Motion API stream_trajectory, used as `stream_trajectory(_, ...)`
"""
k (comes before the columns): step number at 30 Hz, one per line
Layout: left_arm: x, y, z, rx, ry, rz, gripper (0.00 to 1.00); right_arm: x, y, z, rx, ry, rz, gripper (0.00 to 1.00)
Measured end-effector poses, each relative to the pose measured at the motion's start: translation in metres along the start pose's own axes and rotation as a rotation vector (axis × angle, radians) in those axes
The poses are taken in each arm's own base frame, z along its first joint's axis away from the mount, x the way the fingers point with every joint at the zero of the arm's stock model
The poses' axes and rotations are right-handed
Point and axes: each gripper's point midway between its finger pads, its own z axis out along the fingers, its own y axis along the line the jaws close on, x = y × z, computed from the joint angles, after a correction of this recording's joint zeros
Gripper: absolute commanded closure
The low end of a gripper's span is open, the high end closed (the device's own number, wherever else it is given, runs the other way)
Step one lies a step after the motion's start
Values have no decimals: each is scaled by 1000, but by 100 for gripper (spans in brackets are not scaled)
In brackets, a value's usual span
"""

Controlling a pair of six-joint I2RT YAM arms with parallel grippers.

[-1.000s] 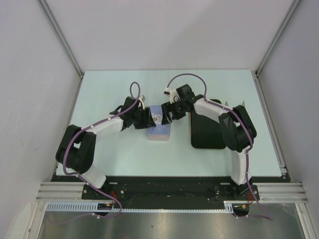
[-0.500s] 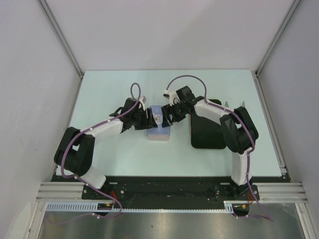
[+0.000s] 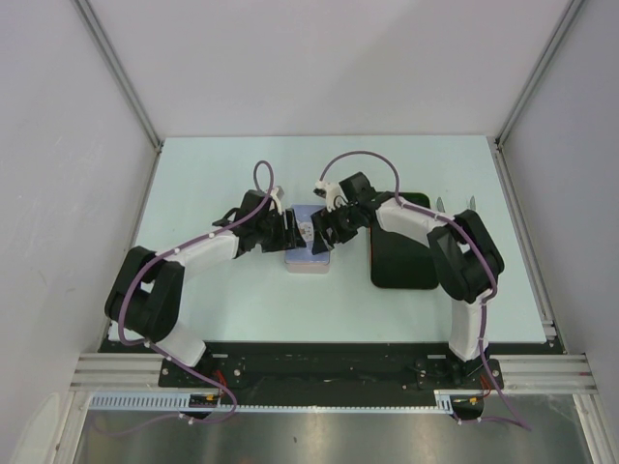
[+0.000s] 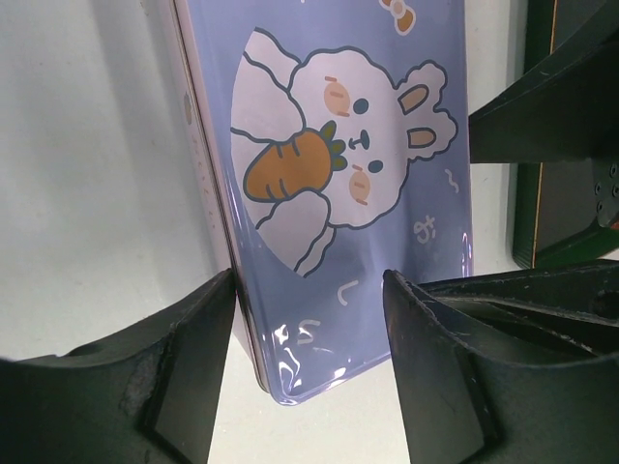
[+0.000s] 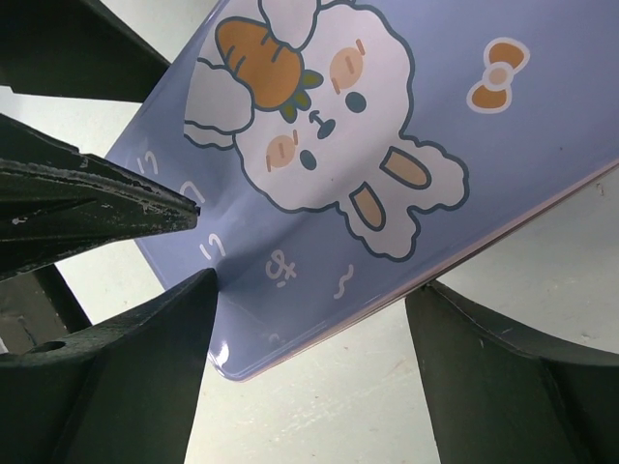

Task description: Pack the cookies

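No cookies show in any view. A lilac tin (image 3: pixel 309 255) with a rabbit-and-carrot lid (image 4: pixel 338 174) lies closed at the table's middle. My left gripper (image 3: pixel 290 235) is at the tin's left side. In the left wrist view, its open jaws (image 4: pixel 309 280) straddle one corner of the tin, and the left finger (image 4: pixel 193 358) touches the tin's side edge. My right gripper (image 3: pixel 323 237) reaches over the tin from the right. Its open jaws (image 5: pixel 311 285) straddle another corner of the lid (image 5: pixel 387 126), with the right finger (image 5: pixel 503 377) at the edge.
A black tray (image 3: pixel 401 256) lies just right of the tin, under the right forearm; its green-edged corner shows in the left wrist view (image 4: pixel 571 203). The left gripper's fingers (image 5: pixel 87 213) show in the right wrist view, close to my right jaws. Grey walls enclose the pale table (image 3: pixel 222 300).
My right gripper has shifted slightly toward me over the tin. My left gripper has barely moved. The tin has not moved.
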Motion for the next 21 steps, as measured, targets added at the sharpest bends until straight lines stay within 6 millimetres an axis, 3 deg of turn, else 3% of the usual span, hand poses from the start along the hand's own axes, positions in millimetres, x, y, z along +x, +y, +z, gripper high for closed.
stream_trajectory(21,12,5,7,16,-33,18,36,7,4,2,-4,-5,-11,31)
